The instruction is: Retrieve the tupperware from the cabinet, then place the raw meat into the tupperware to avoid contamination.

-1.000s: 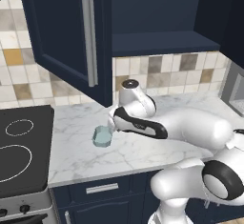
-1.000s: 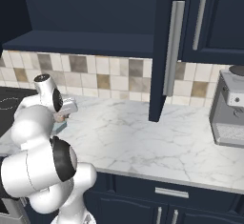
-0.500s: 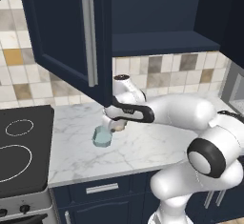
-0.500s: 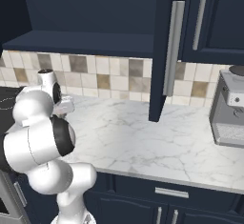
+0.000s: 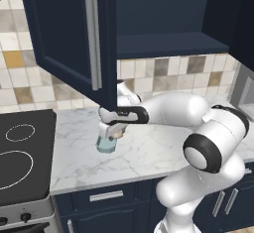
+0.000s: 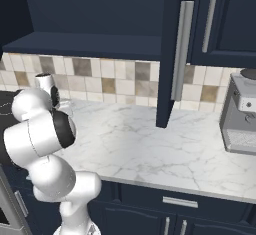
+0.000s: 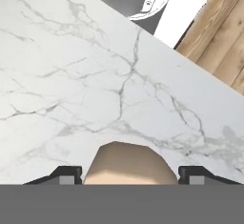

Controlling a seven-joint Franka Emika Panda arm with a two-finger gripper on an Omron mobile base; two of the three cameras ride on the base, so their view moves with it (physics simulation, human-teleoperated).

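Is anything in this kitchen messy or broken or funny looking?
Nothing is spilled or broken. The cabinet door hangs wide open over the marble counter. The gripper carries the tupperware in the air, just above the counter, and it looks slightly tilted.

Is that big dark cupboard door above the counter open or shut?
Open. The cabinet door swings out toward the room, baring a dark shelf behind it.
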